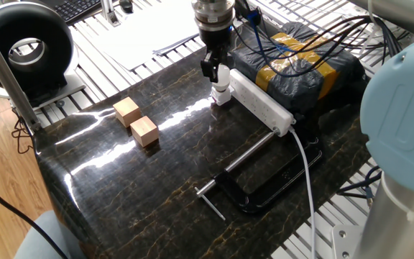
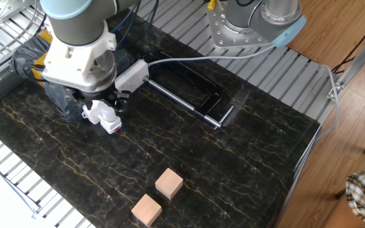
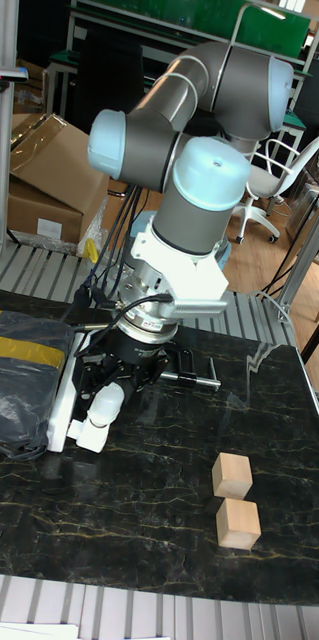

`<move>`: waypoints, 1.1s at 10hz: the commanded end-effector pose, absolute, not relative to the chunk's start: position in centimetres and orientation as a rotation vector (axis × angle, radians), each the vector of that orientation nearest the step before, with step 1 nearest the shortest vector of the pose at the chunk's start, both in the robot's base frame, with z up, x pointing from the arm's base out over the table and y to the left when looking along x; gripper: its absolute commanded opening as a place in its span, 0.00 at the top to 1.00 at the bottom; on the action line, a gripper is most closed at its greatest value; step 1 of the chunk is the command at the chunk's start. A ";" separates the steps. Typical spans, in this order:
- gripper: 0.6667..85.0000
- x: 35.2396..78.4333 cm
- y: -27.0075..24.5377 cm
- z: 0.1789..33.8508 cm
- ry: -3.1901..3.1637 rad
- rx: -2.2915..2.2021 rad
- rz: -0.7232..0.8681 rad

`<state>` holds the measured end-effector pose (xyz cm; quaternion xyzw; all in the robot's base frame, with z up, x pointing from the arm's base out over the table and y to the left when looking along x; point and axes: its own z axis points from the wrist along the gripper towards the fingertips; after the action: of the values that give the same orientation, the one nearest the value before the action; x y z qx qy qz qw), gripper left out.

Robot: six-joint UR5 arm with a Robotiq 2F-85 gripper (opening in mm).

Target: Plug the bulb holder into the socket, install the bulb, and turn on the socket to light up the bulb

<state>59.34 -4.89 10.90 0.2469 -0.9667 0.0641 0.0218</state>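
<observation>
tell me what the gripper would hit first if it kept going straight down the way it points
The gripper points down with the bulb between its fingers, so the bulb holder in the socket comes first.

Counter (image 1: pixel 121 194): dark marble top, glossy. On it I see two wooden cubes (image 1: pixel 136 121) touching, the socket (image 1: pixel 259 102) along the far edge, a black clamp (image 1: pixel 261 180), and a dark wrapped bundle (image 1: pixel 304 61) behind.

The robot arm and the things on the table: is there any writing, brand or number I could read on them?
None can be read.
Robot arm joint cap: part of a pale embossed mark at the picture's edge, cut off, not legible.
Socket: no readable print.
Wooden cubes: bare.
Black clamp: no visible marking.
Cardboard box: white labels, too small to read.
</observation>
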 end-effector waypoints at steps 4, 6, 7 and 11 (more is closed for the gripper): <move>0.25 58.1 -0.8 13.6 -2.891 1.222 0.004; 0.26 57.8 -1.5 14.8 -2.747 1.550 0.054; 0.27 58.2 -1.8 15.0 -2.633 1.763 0.085; 0.26 58.0 -3.1 14.2 -2.173 2.293 0.097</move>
<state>58.36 -2.63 14.33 0.6248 -0.7800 0.0348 -0.0078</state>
